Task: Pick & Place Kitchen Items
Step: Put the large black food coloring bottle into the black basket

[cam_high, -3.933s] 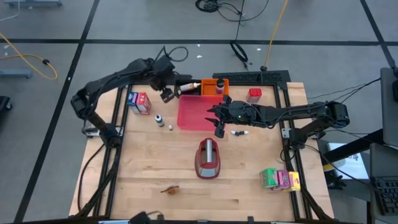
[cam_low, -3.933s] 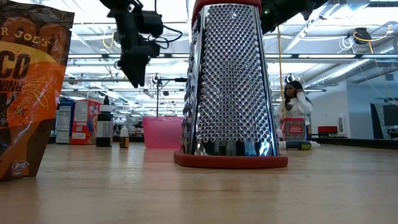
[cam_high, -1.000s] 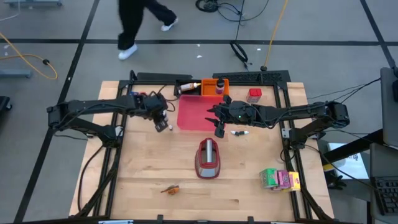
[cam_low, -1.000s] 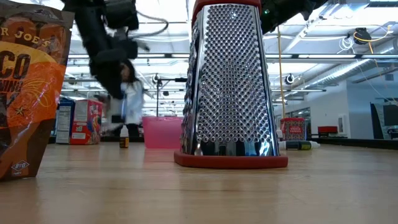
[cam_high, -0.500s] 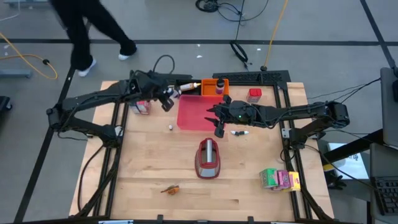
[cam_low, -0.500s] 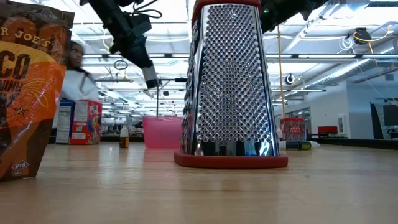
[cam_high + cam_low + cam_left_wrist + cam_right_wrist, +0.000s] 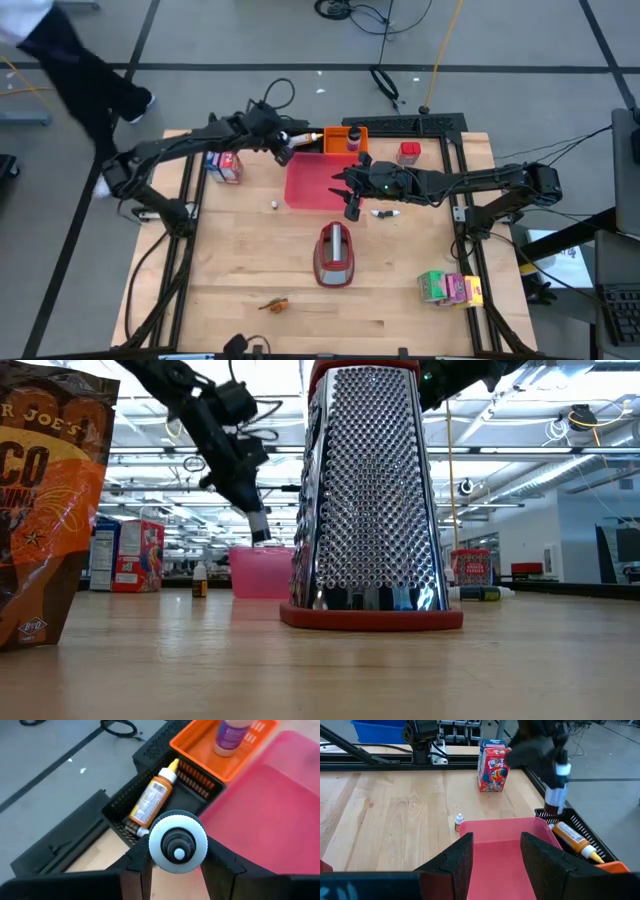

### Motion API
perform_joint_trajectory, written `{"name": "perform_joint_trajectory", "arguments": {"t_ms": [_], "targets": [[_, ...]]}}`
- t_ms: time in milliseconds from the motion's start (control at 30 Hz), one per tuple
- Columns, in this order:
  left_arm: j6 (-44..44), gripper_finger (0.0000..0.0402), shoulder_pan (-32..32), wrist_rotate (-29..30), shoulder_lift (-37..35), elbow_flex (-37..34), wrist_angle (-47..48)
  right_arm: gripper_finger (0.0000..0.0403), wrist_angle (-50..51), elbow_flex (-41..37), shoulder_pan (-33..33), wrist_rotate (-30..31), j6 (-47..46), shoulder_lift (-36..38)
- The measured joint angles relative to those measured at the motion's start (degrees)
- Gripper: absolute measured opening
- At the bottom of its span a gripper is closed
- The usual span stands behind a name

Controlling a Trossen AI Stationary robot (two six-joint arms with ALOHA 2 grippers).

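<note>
Carrying a small white-capped bottle (image 7: 178,840), the left gripper (image 7: 284,155) is clamping it between its fingers and hanging just off the far-left corner of the pink tray (image 7: 312,190). I'd say the next move is lowering the bottle into the black basket and letting go. The right gripper (image 7: 352,210) is waiting part-open at the tray's right side, holding nothing

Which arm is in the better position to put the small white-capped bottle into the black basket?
Left. The left hand already grips the white-capped bottle at the pink tray's far left corner. The right hand, open and empty, hangs over the tray's opposite side.
</note>
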State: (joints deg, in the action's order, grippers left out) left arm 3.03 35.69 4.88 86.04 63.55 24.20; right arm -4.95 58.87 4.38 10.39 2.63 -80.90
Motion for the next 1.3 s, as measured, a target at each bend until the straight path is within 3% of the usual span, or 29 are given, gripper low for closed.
{"name": "perform_joint_trajectory", "arguments": {"t_ms": [500, 967, 1300], "targets": [[-0.8, 0.0121, 5.6, -2.3, 8.6, 0.0, -5.0, 0.0155, -0.5, -0.7, 0.0, 0.0, 0.0, 0.0], [-1.9, 0.0122, 5.2, -2.5, 9.4, 0.0, -5.7, 0.0155, -0.9, -1.2, 0.0, 0.0, 0.0, 0.0], [-1.9, 0.0298, 4.0, -1.9, 9.4, 0.0, -6.7, 0.0155, -0.9, -1.2, 0.0, 0.0, 0.0, 0.0]]}}
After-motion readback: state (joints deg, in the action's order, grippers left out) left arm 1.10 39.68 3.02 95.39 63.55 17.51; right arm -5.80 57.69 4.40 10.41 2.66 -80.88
